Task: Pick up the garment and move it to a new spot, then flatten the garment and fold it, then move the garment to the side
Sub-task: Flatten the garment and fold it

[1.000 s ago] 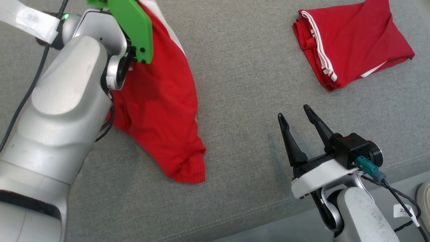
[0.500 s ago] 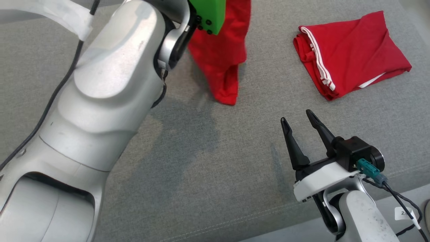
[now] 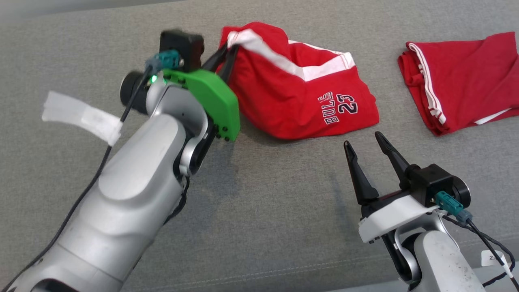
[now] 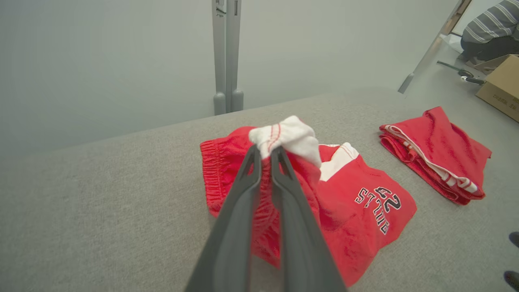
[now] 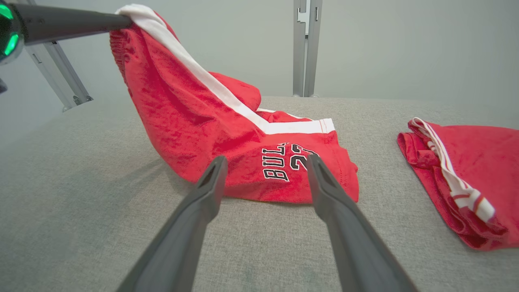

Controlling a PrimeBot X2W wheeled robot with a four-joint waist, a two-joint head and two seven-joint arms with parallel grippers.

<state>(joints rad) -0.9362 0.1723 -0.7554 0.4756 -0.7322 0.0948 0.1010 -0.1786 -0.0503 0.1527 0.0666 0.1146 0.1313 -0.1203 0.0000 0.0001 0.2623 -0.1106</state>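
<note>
The grey fabric-covered desk [image 3: 275,211] carries two red garments, well apart. The left arm [image 3: 134,202] reaches across its left half, with a green plate [image 3: 215,101] at the wrist and a lit green lamp [image 3: 154,79] beside it.

The shorts [image 3: 292,105] lie at the middle far part of the desk, ahead of the left arm. One white-trimmed corner is lifted clear and the rest slopes down to rest on the fabric. Their leg reads "BULLS 23" [image 3: 339,108] in white letters edged black, sideways in the head view. A white stripe runs from the raised corner down to the hem.

To the right lies a folded garment [image 3: 466,89], red with white stripes along one edge and no writing that shows.

The left end effector [image 4: 265,151] is narrow, pinched on the shorts' white corner, which bunches above its tips. The right end effector [image 3: 362,138] stands wide with nothing in it. It hangs above bare desk near the hem of the shorts, its fingers pointing at the lettering.

Behind the desk rises a metal post [image 4: 227,56]. On the floor to the far right are a person in a striped top [image 4: 486,32] and a cardboard box [image 4: 500,87]. The box's print is too small to read and its contents are hidden.

A white tape tag [image 3: 81,117] hangs on the left cable. A smaller tag [image 3: 492,256] on the right cable begins with "2"; the rest is unclear.
</note>
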